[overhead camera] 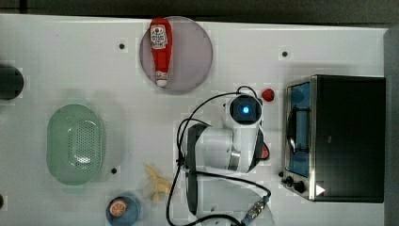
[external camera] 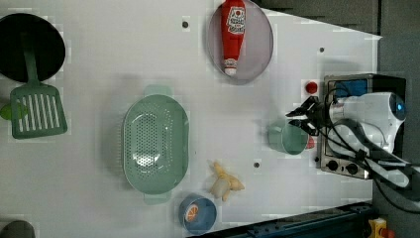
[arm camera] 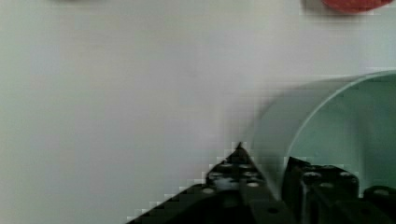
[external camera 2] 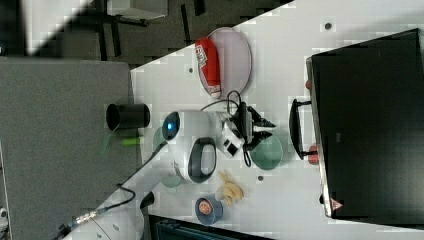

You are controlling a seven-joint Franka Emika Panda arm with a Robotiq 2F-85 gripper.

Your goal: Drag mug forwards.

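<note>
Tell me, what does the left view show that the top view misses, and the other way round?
The left view alone shows the mug with the gripper at its rim, plus a green spatula; in the top view the arm covers the mug. The top view adds little of its own: mainly the arm's blue light from straight above. Both share the grey plate with the ketchup bottle, the green basket and the toaster oven.
</note>
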